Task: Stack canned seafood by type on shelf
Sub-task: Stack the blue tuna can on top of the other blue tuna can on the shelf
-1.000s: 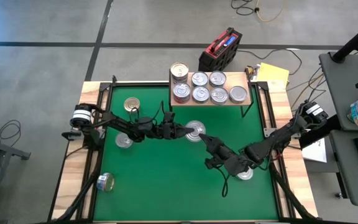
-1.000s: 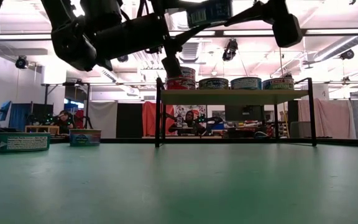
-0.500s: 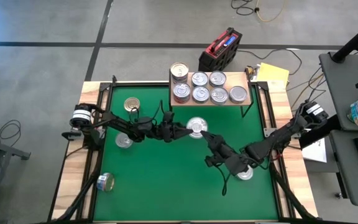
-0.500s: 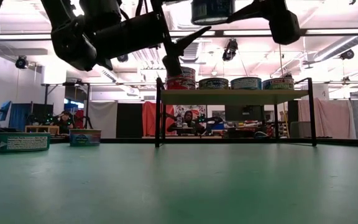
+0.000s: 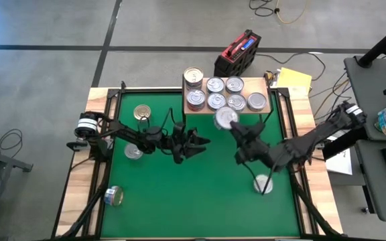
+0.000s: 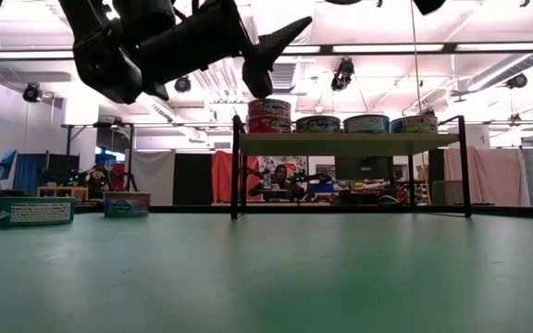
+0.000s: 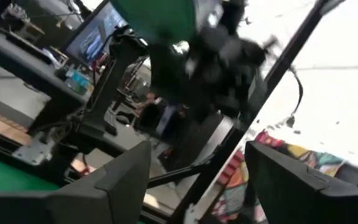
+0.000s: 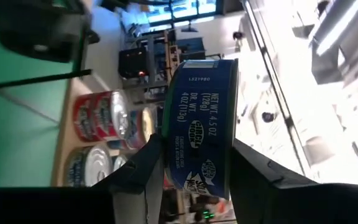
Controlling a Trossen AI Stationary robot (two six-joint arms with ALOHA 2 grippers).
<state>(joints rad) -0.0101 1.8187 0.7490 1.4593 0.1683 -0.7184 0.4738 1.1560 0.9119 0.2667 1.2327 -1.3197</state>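
Right arm carries a tin of seafood to the shelf while the left arm hangs empty-handed over the mat.

On the green mat (image 5: 193, 201), the small wooden shelf (image 5: 263, 87) already bears five single tins (image 5: 236, 102) plus two stacks at one end, apparently sorted by kind; the right gripper (image 5: 232, 127), clamped on a blue-labelled can (image 8: 201, 127), holds it high just at the shelf's front edge, probably to clear the row, while the left gripper (image 5: 203, 142), fingers spread and holding nothing, hovers mid-mat with four loose cans (image 5: 142, 112) near the mat's edges awaiting pickup.
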